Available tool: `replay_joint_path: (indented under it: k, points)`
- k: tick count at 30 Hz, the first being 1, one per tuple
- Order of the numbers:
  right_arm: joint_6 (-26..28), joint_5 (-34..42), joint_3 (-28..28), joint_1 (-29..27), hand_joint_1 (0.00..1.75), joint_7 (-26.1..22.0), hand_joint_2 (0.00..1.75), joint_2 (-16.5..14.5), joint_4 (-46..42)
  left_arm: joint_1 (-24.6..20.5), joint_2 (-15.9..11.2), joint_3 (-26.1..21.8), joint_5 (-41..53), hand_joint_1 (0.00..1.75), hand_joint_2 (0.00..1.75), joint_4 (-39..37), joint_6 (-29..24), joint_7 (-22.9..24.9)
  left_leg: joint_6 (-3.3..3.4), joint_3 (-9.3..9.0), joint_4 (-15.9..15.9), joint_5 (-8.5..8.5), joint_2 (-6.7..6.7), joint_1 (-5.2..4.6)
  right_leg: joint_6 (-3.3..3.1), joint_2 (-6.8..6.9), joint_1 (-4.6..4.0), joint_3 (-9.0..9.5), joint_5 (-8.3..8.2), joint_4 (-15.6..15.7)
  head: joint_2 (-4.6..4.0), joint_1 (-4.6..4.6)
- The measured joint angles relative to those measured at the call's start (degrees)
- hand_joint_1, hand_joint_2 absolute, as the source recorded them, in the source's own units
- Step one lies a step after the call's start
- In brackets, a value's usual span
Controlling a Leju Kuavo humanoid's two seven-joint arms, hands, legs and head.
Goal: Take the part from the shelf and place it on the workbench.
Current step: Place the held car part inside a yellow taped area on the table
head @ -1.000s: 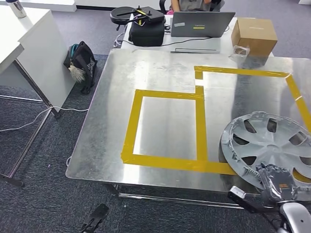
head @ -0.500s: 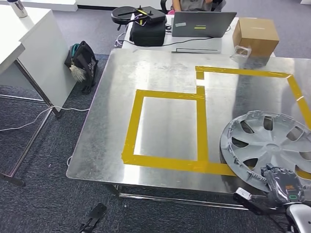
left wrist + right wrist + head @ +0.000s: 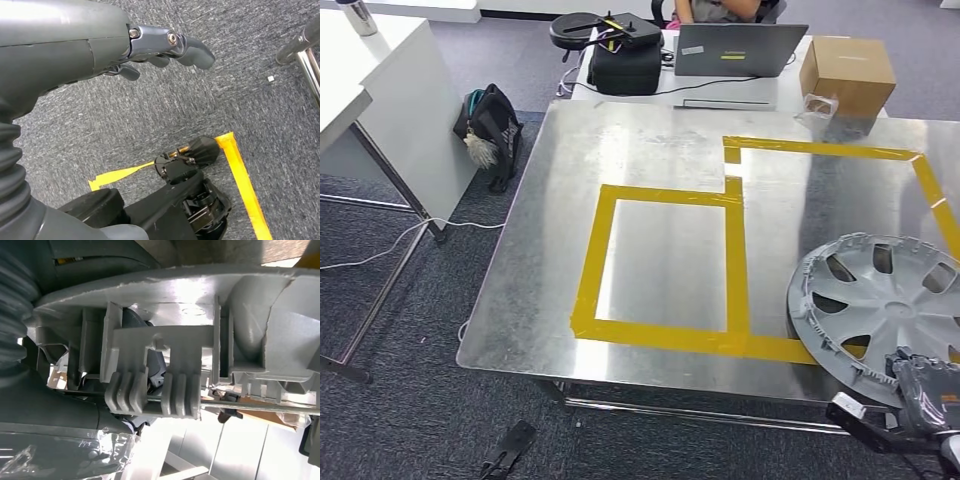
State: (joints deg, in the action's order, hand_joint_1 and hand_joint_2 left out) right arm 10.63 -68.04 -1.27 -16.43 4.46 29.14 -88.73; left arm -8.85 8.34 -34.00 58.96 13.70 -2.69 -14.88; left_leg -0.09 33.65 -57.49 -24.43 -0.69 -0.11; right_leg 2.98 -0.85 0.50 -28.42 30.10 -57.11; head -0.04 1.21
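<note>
The part is a silver wheel cover [image 3: 882, 300] with several spoke openings. It sits over the near right corner of the shiny metal workbench [image 3: 660, 250], across the front strip of yellow tape [image 3: 731, 260]. My right hand [image 3: 930, 392], wrapped in clear plastic, grips the cover's near rim at the bench's front edge. The right wrist view looks closely at the cover's ribbed underside and clips [image 3: 170, 365], with dark fingers [image 3: 153, 372] behind them. My left hand [image 3: 162, 47] hangs over grey carpet with its fingers stretched out and nothing in them.
Beyond the bench a table carries a laptop [image 3: 737, 48], a black case [image 3: 624, 62], a cardboard box [image 3: 846, 72] and a small clear container [image 3: 818, 107]; a person [image 3: 712, 8] sits behind it. A white table [image 3: 380, 100] and a black bag [image 3: 490, 125] are at the left.
My right hand and the wheel cover have shifted to the right and slightly toward the bench's near edge. The cover now shows less of its left rim over the tape.
</note>
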Motion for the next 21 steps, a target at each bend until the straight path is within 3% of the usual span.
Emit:
replay_joint_path:
  k: [10,14,18,21]
  points:
    - [0.15,-0.92,2.42,-0.82,1.72,-2.21,1.75,-0.41,0.58,0.12,-0.14,0.22,0.34,0.00,1.75,0.00,-2.10,0.47,0.00,-0.02,0.00,0.00,-0.05,-0.03,0.00,0.08,0.02,0.05,0.00,0.00,0.00,-0.01]
    - [0.13,-1.50,3.21,-1.07,0.00,-2.69,1.75,-0.71,0.60,0.16,-0.20,0.52,0.74,0.00,1.75,0.00,-2.46,1.38,0.00,-0.04,0.00,0.00,-0.06,-0.03,0.00,0.07,0.02,0.07,0.00,0.00,0.00,-0.01]
    - [0.24,-1.85,3.62,-1.11,0.00,-2.72,1.75,-1.08,0.60,0.20,-0.19,0.56,0.24,0.00,0.00,0.00,-3.01,1.31,0.00,-0.08,0.00,0.00,-0.06,-0.03,0.00,0.08,0.02,0.11,0.00,0.00,0.00,-0.01]
    - [0.49,-2.15,4.00,-1.28,0.00,-2.58,1.75,-1.39,0.61,0.21,-0.19,0.56,0.19,0.00,0.00,0.00,-3.62,1.74,0.00,-0.11,0.00,0.00,-0.06,-0.03,0.00,0.08,0.02,0.13,0.00,0.00,0.00,-0.01]
